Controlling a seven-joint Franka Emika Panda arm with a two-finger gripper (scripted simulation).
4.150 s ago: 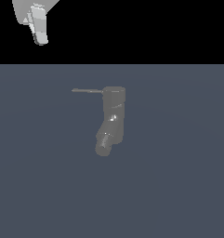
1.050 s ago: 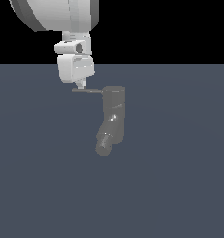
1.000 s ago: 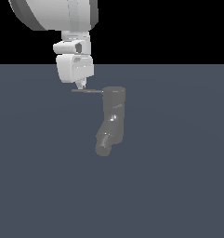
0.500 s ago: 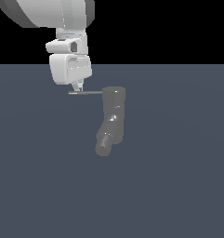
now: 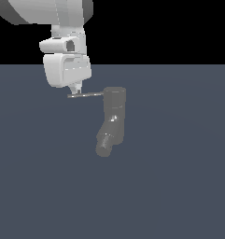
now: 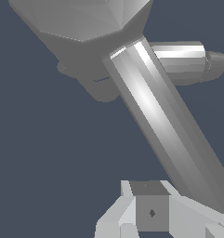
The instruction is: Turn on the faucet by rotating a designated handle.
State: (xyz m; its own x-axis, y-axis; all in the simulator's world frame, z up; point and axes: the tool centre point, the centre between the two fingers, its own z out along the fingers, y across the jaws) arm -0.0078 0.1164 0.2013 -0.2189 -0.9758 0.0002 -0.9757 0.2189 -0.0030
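Gripper (image 5: pixel 75 89), jaw state unclear, sits at the handle (image 5: pixel 86 94) tip beside the faucet (image 5: pixel 113 120), poised for leverage.

Pincer (image 5: pixel 76 89) above handle (image 5: pixel 86 94) tip, left of faucet (image 5: pixel 113 121).

Small dark grey glossy metal faucet (image 5: pixel 113 122), pale highlights on its body; thin straight dark grey rod handle (image 5: pixel 86 94), bright streaks in the wrist view; white gripper (image 5: pixel 76 90), light grey shading; plain slate-blue floor (image 5: pixel 179 177); black backdrop (image 5: pixel 170 28).
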